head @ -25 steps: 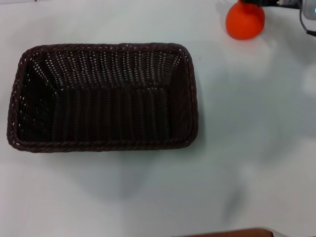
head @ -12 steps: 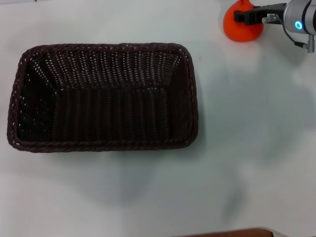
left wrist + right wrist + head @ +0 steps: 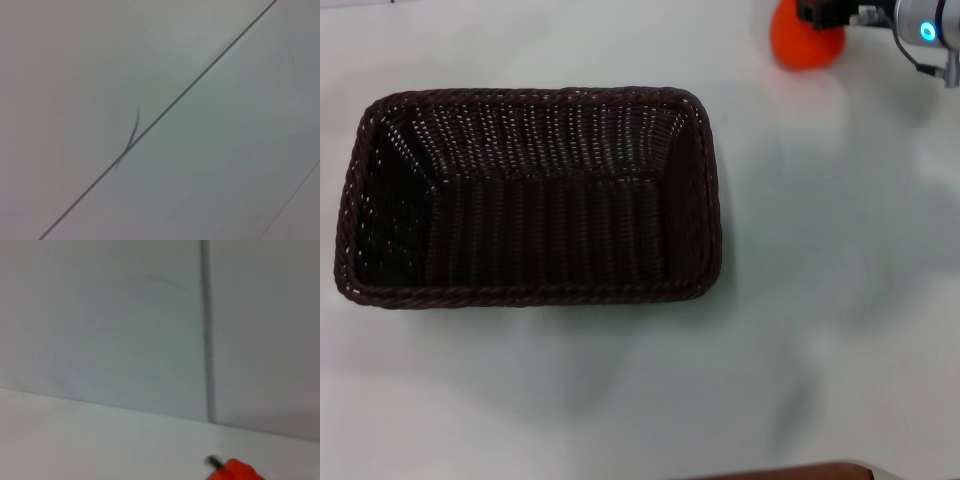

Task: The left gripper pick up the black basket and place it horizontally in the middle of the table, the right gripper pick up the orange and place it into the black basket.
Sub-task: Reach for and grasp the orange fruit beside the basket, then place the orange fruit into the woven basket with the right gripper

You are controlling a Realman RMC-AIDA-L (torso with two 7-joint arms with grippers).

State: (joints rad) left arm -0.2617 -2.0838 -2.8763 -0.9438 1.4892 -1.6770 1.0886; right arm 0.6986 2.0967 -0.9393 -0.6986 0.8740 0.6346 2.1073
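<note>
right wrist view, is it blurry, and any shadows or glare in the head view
Right wrist view: soft throughout, the round bright orange fruit only a smeared patch at the frame edge. Head view: sharper; faint grey shadows on the glossy white table below the dark woven rectangular basket; no strong glare.

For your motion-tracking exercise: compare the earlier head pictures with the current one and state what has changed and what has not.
The orange has shifted toward the far edge of the table, and is now partly cut off at the top of the head view. The right tool came in from the right, reached the orange and moved with it; a firm grip cannot be confirmed. The basket stayed where it was, empty. The left tool is not in view.
</note>
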